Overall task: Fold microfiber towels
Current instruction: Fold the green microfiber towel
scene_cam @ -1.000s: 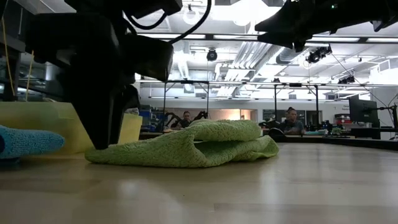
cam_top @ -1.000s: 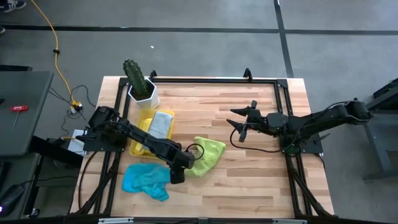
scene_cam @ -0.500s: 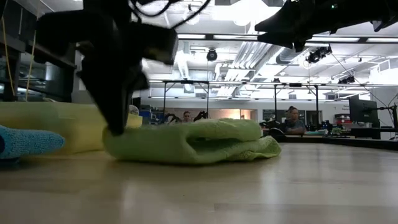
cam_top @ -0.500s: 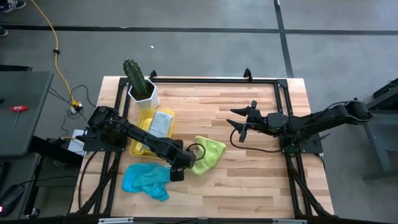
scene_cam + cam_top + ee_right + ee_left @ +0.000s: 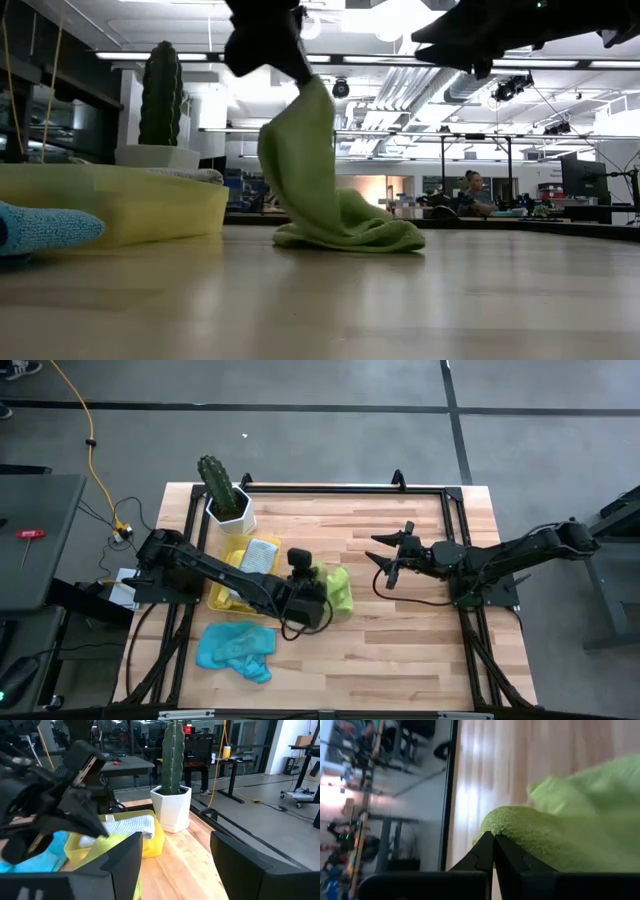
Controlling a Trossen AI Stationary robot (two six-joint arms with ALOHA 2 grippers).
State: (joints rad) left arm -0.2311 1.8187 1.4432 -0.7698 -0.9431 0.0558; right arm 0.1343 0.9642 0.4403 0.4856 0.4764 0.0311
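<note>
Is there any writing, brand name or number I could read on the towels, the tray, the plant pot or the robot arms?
None can be read.
Green towel, blue towel, yellow tray, white plant pot: no print shows.
Red sign in the room behind: too blurred to read.

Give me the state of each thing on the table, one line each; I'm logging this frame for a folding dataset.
Lime green towel: one edge lifted, rest on the table.
Left gripper: shut on the lime green towel.
Right gripper: open, raised above the table, holding nothing.
Light blue towel: crumpled, unfolded, on the table.
Grey towel: lying in the yellow tray.
Cactus: upright in its white pot.
</note>
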